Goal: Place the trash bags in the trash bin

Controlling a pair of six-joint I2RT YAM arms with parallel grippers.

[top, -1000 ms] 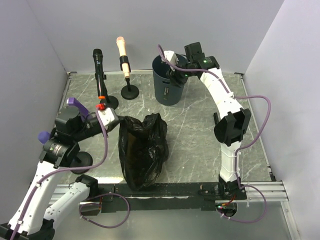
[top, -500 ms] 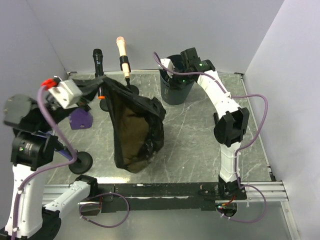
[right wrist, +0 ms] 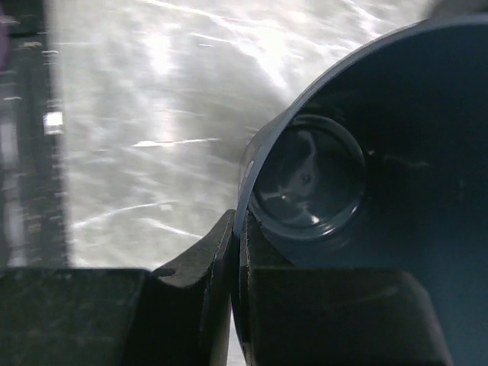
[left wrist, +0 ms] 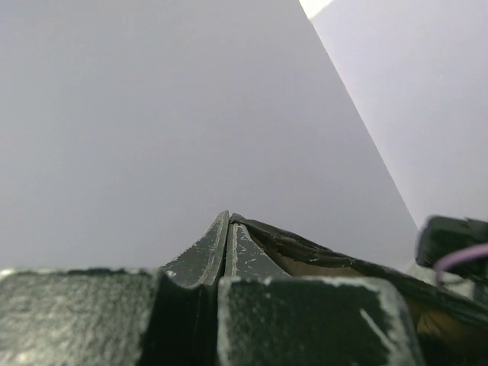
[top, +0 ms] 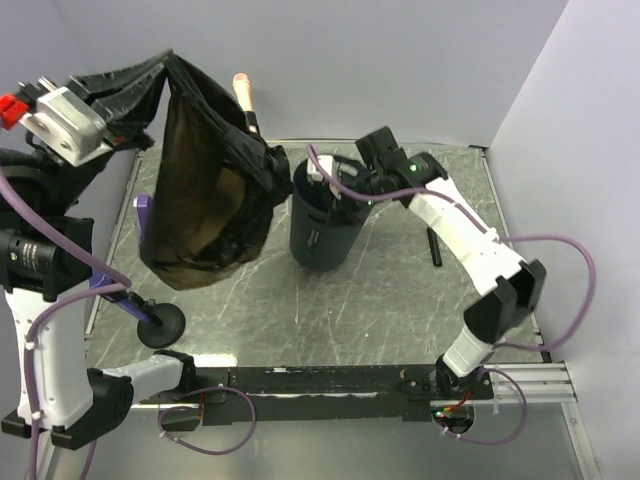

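At upper left, left gripper pinched tight on bag top edge; bag hangs above table; right gripper clamped on bin rim, wall between its fingers; bin mid-table, just right of bag.

The black, glossy, crumpled trash bag hangs stretched in the air over the left of the worktop, its top edge pinched in the left claw. Just beside it, the round, dark blue-grey trash bin sits mouth-up, tapering to its base, with its rim nipped by the right claw.
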